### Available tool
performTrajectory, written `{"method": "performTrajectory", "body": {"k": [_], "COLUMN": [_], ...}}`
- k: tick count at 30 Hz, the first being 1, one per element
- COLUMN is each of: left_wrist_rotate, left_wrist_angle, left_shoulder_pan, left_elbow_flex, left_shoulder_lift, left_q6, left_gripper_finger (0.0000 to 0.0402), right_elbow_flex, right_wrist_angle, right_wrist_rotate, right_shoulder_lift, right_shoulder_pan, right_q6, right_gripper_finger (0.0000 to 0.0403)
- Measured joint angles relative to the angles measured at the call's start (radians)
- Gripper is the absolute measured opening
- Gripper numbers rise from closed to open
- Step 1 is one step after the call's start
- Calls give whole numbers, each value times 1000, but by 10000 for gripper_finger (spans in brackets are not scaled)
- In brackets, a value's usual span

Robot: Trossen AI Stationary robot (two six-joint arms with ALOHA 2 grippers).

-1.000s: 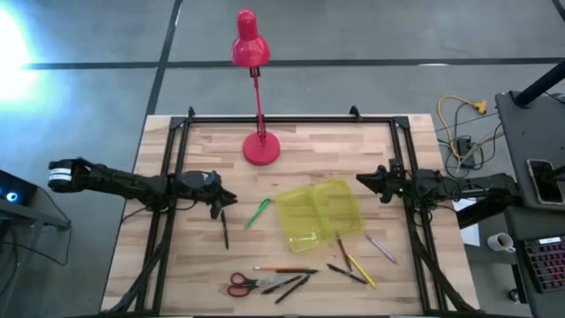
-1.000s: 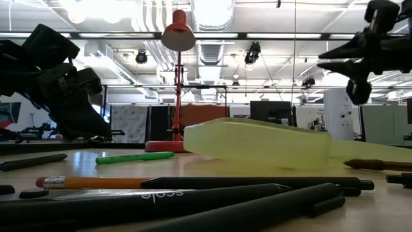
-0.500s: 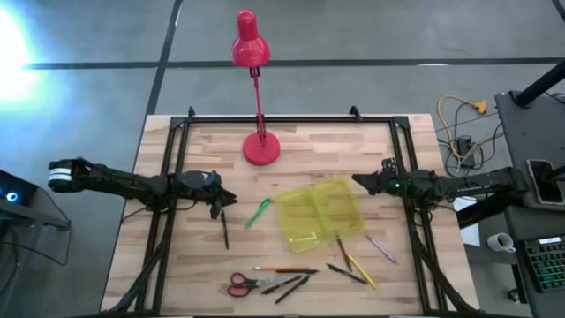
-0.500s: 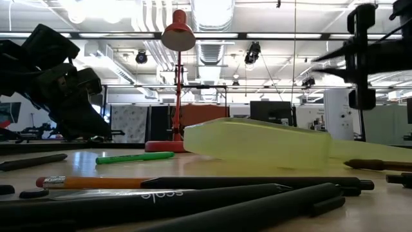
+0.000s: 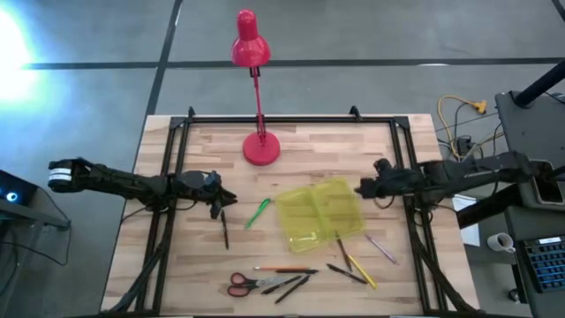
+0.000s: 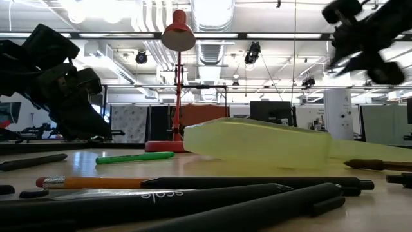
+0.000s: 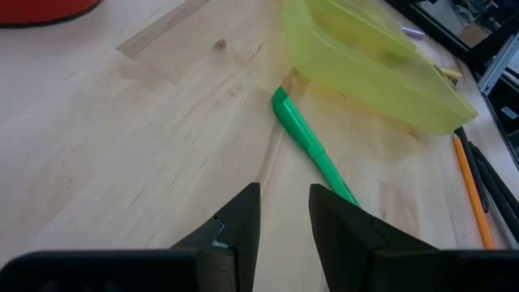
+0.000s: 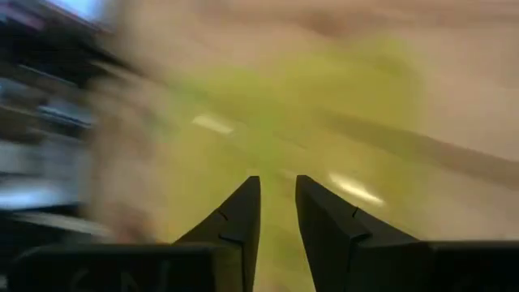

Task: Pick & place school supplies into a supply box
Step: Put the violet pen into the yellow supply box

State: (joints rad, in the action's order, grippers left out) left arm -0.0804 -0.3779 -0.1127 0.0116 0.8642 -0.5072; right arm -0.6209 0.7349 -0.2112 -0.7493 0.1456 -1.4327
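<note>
black pen [image 6: 193,196] barrel reads "scale" in white.

A robotics lab in an open industrial hall. Exposed ducts [image 6: 212,48] and strip lights run across the top of the low view, monitors [image 6: 270,111] stand mid-frame, and loose cables [image 5: 459,132] lie at the high view's right beside the wooden table [image 5: 203,265].

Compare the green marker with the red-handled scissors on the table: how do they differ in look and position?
The green marker is one slim straight stick; the red-handled scissors have two looped red handles and silver-grey blades. The marker lies alone beside the supply box; the scissors lie at the near edge among pens. Both lie flat on the table, outside the box.
</note>
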Motion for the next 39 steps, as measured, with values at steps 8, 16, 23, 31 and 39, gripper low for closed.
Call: {"method": "performTrajectory", "body": {"k": [8, 16, 23, 31, 39], "left_wrist_rotate": [0, 0, -2, -3, -3], "left_wrist_angle": [0, 0, 0, 0, 0], "left_shoulder_pan": [0, 0, 0, 0, 0], "left_elbow_flex": [0, 0, 0, 0, 0], "left_shoulder_lift": [0, 0, 0, 0, 0], "left_q6": [0, 0, 0, 0, 0], "left_gripper_finger": [92, 92, 92, 92, 92], "right_elbow_flex": [-289, -361, -301, -216, -127], "right_wrist_angle": [450, 465, 379, 205, 140], "right_wrist_rotate": [177, 307, 478, 474, 431], "right_shoulder_lift": [-327, -573, -714, -770, -810], "right_shoulder_pan": [116, 344, 460, 450, 450], "right_q6": [84, 52, -37, -69, -87], "right_gripper_finger": [133, 197, 206, 203, 203]}}
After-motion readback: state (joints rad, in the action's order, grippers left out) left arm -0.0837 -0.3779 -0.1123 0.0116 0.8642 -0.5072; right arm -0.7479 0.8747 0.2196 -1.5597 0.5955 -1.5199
